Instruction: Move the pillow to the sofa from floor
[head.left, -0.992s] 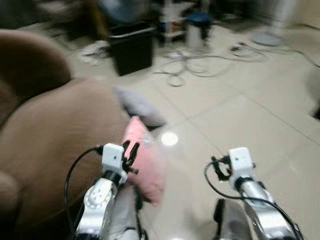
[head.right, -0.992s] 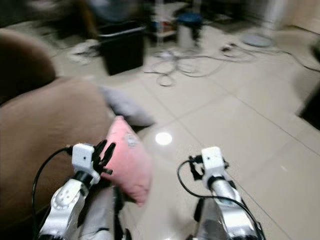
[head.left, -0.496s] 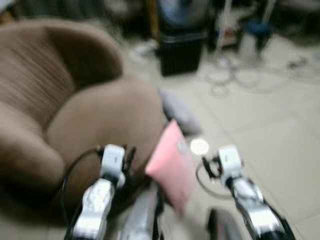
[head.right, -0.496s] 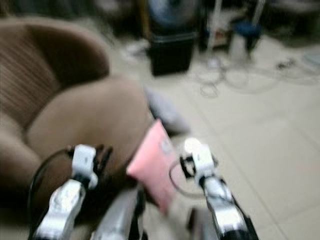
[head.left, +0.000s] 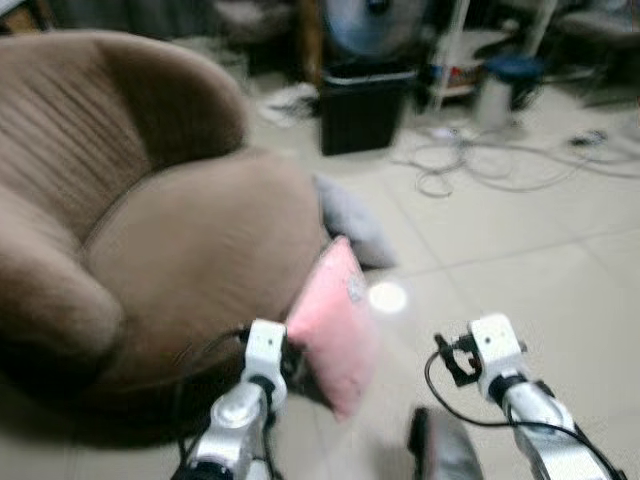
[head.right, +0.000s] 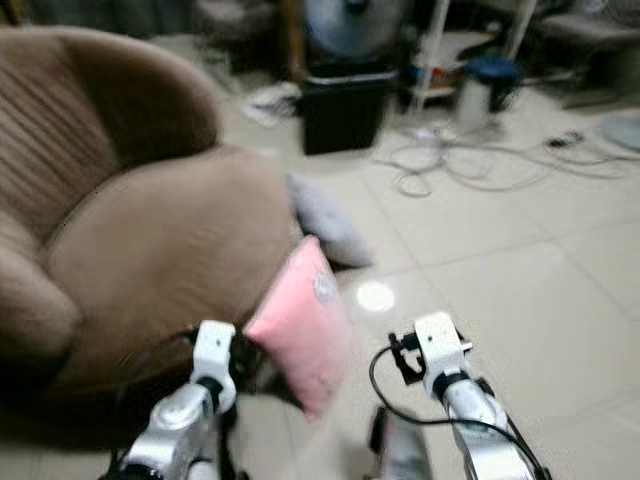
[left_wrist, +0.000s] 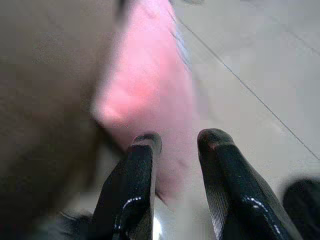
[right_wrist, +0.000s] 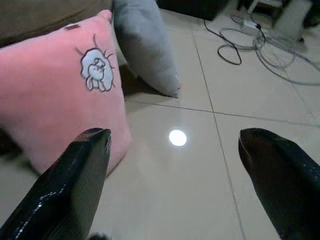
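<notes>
One soft square pink pillow with a small pale cartoon patch (head.left: 335, 320) is what the step turns on: it rests on the cream tiled floor (head.left: 520, 240), just beside the front edge of the big round brown upholstered sofa (head.left: 150, 230), not yet on the seat. The left gripper (left_wrist: 175, 145) has its two black fingers open near the pillow, not yet gripping it, as the left wrist view shows, though blur softens the picture. The right gripper (right_wrist: 172, 137) hangs released, fingers spread wide, near the pillow but apart from it.

To do the carry well, the robot would likely need to grip the pillow and lift it, so its lower corner clears the sofa's rounded rim, then swing it leftward over the seat cushion before letting go. A grip on one edge would be thin; a quick swing could shake the pillow loose. A grey cushion (head.left: 350, 220) lies on the floor against the sofa, with loose white cables (head.left: 480, 165) and a black bin (head.left: 360, 105) farther off
</notes>
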